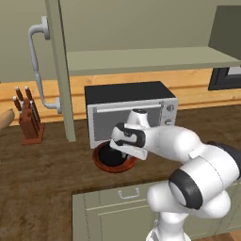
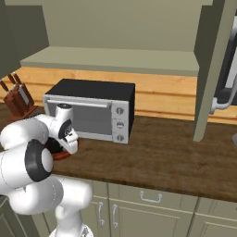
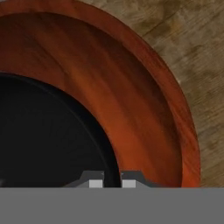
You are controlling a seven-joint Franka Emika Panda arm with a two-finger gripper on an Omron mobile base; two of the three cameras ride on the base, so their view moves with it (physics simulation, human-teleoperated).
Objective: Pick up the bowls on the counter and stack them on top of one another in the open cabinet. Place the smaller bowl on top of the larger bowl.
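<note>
On the dark brown wooden counter [image 1: 47, 169], the small black round bowl [image 3: 48, 140] sits inside the wide reddish-brown wooden bowl [image 3: 144, 109], at six o'clock from the toaster oven [image 1: 129, 110]. Jaws pinch the black bowl's rim at its three o'clock side. Next, I think, comes letting go of the black bowl and moving to the wooden bowl's rim.

A toaster oven [image 1: 129, 113] and knife block [image 1: 29, 117] stand before an orange wood band [image 2: 162, 95].

A toaster oven [image 1: 129, 113] stands near a knife block [image 1: 29, 120].
</note>
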